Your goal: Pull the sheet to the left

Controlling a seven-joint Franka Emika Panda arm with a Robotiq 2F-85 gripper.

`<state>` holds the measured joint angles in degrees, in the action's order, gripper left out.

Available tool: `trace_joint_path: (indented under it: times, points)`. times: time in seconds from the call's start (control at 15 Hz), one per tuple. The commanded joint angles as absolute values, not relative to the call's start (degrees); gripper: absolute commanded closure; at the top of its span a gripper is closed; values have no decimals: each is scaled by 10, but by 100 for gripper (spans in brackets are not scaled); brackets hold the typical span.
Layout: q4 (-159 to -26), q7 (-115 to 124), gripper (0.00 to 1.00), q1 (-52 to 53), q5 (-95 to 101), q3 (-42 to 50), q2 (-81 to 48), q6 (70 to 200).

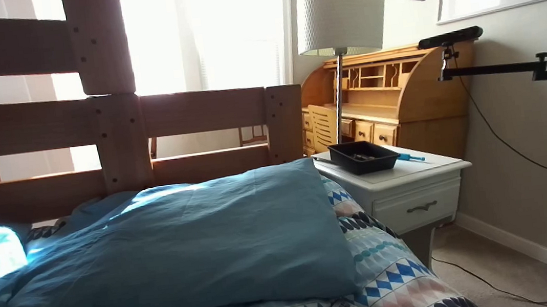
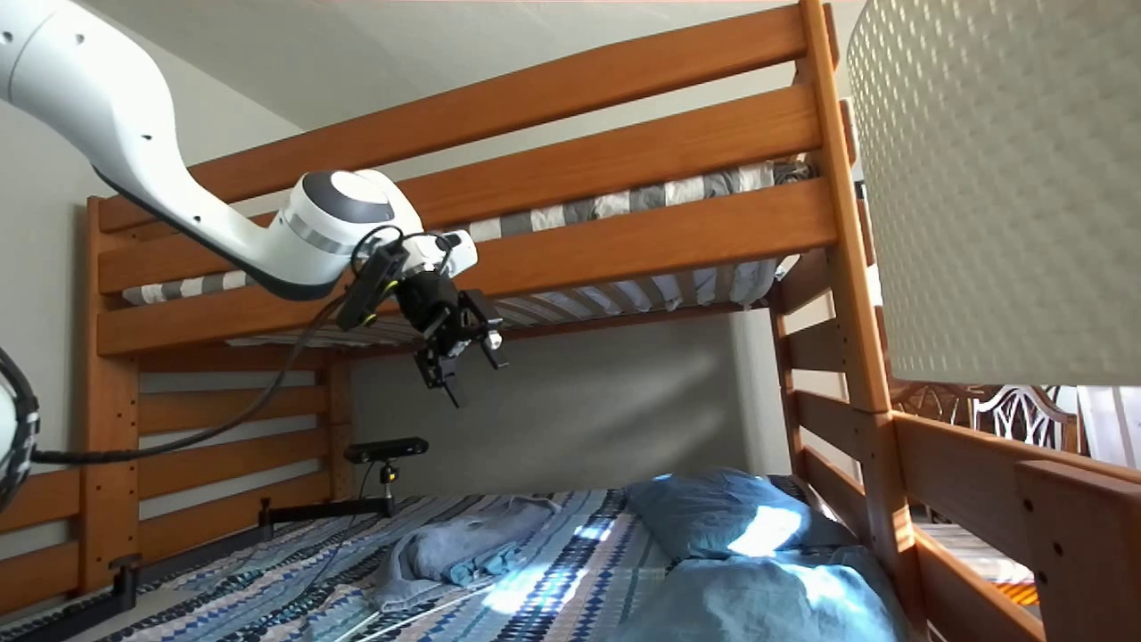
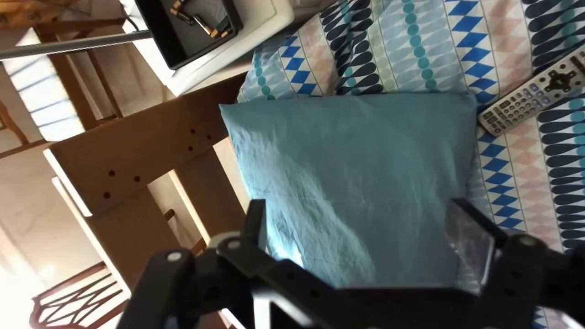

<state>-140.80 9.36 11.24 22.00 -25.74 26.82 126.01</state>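
the teal-blue sheet (image 3: 356,151), which looks more like a pillow in its case, lies below the tool (image 3: 356,205) and out along the way it points, well apart from it. its long axis follows the wooden bed rail (image 1: 204,111), with 1 short end toward the white nightstand (image 1: 398,206). in the wrist view that axis runs away from the tool toward the nightstand, and the tool opens across it: 1 jaw roughly lines up with the long edge by the rail, 1 with the opposite long edge. the jaws stand wide and grip nothing; the sheet rests unheld on the quilt-covered surface (image 3: 525,183). the next move, i judge, calls for coming down along that line before any closing, then pinching a fold or corner rather than the whole width. whose left is meant is not shown; if it is away from the nightstand, the pull would run along the long axis.
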Motion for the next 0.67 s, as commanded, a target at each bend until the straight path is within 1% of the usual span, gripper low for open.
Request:
trace_joint_path:
  times: [0.0,0.07,0.6]
  points:
    - [-1416,107,0,127,235,-258,215,1298]
    - [-1411,103,0,128,227,-248,239,1273]
    - [-1411,102,0,131,226,-243,232,1275]
